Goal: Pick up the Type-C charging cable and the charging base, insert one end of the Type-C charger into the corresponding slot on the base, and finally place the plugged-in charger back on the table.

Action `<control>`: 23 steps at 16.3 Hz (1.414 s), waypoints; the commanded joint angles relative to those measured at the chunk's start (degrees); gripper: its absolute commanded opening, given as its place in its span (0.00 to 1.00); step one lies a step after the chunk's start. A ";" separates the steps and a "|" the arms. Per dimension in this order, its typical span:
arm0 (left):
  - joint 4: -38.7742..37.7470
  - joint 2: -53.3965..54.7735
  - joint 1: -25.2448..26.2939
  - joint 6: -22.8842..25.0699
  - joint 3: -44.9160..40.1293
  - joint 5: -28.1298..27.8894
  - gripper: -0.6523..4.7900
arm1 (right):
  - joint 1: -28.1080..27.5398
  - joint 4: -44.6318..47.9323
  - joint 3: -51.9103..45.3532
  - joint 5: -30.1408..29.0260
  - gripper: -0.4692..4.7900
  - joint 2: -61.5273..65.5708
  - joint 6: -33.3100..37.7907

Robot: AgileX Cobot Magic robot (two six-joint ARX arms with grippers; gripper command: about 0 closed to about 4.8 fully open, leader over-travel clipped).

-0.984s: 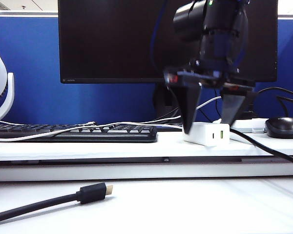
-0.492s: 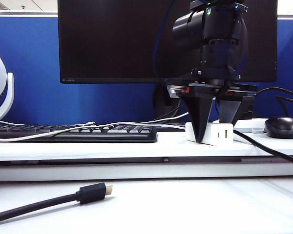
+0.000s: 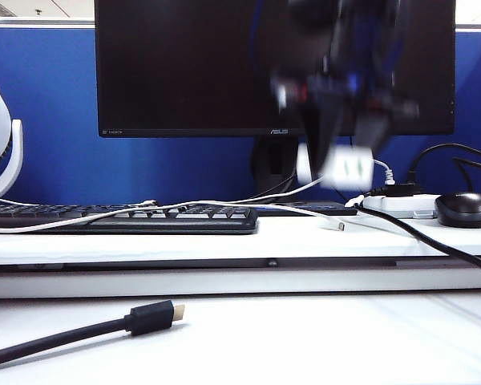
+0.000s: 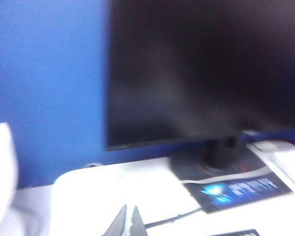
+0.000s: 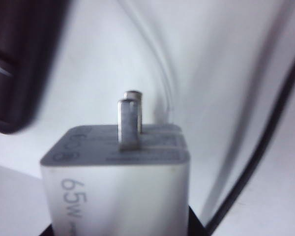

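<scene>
The small white charging base (image 3: 349,170) hangs in the air in front of the monitor, above the raised shelf (image 3: 224,242) of the table (image 3: 321,337). My right gripper (image 3: 337,160), motion-blurred, is shut on it. Close up in the right wrist view, the charging base (image 5: 118,182) sits between the right gripper's (image 5: 120,231) dark fingers, its two metal prongs (image 5: 129,123) pointing away. The thin white Type-C charging cable (image 3: 224,203) lies across the keyboard, its end (image 3: 333,225) on the shelf. My left gripper (image 4: 129,222) is shut on nothing and is absent from the exterior view.
A black monitor (image 3: 184,64) stands behind a black keyboard (image 3: 144,218). A white power strip (image 3: 401,207) and black mouse (image 3: 465,208) sit at the shelf's right. A thick black cable (image 3: 441,245) drapes off the shelf. Another black cable's gold-tipped plug (image 3: 154,317) lies on the lower table. A white fan (image 3: 0,152) is far left.
The right gripper's fingers closed around the charging base on the shelf, then lifted it up off the shelf. The white cable's end now lies uncovered where the base stood.
</scene>
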 commanded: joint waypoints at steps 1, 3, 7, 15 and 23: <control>0.90 1.31 -3.96 3.61 0.44 1.33 0.11 | -0.61 -1.05 4.20 -0.13 0.08 -2.95 3.15; 1.92 5.53 -9.05 4.85 1.09 1.36 0.11 | -1.20 -0.66 9.38 -0.11 0.08 -5.31 7.19; 2.16 17.14 -17.49 10.23 7.52 1.38 0.11 | -1.20 -0.94 17.68 -0.07 0.08 -5.57 7.41; 2.12 41.33 -33.51 26.97 19.19 1.73 0.11 | -1.22 -0.50 25.09 0.07 0.08 -6.45 7.39; 1.86 60.65 -43.43 45.55 26.32 1.49 0.11 | -1.22 4.59 26.84 0.07 0.08 -8.02 7.39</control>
